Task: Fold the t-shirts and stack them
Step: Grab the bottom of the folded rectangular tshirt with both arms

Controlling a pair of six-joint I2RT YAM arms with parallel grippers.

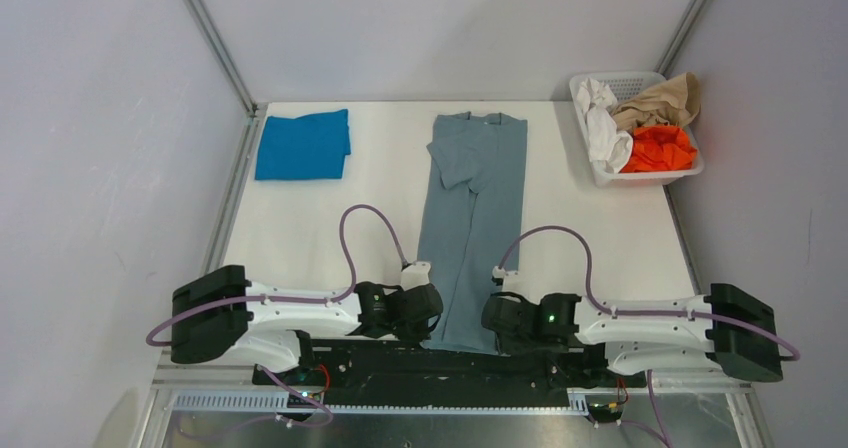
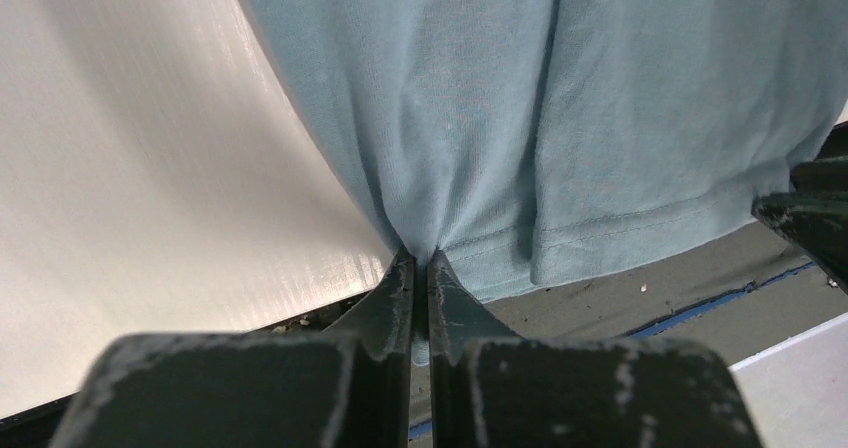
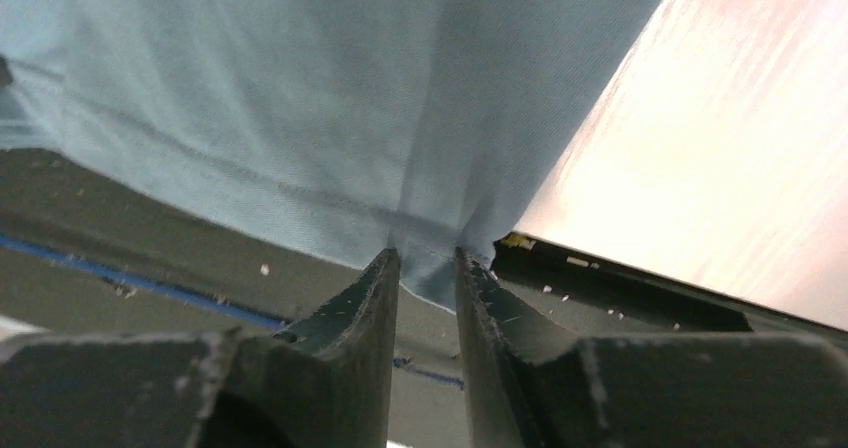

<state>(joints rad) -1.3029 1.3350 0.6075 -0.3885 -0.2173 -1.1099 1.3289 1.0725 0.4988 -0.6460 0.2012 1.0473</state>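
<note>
A long strip of grey-blue t-shirt (image 1: 475,218) lies down the middle of a white table (image 1: 300,228), already folded lengthwise with its sleeves tucked in; its hem sits between the 2 grippers and overhangs the table's near edge.

The left gripper (image 2: 421,263) is pinched tight on the hem's left corner, jaws almost touching, creases fanning out from the pinch; the right gripper (image 3: 425,263) has a fold of the hem's right corner between narrowly parted jaws, which are still closing and don't grip it yet.

The shirt looks light, limp and thin (it puckers wherever it is nipped); it should lift easily but sag between the 2 holds and trail on the table, so the corners are the sensible place to hold it, kept level and apart so the strip stays flat when carried forward to the collar.

Far ahead and to the left of the left gripper lies a brighter blue t-shirt (image 1: 302,145), folded into a square, well apart from the strip; far ahead and to the right of the right gripper stands a white basket (image 1: 645,177) holding white cloth (image 1: 603,118), tan cloth (image 1: 665,100) and orange cloth (image 1: 660,148). Nothing lies on the strip's path ahead; each arm's looping purple cable (image 1: 350,228) arches just beside the cloth and could brush it.
</note>
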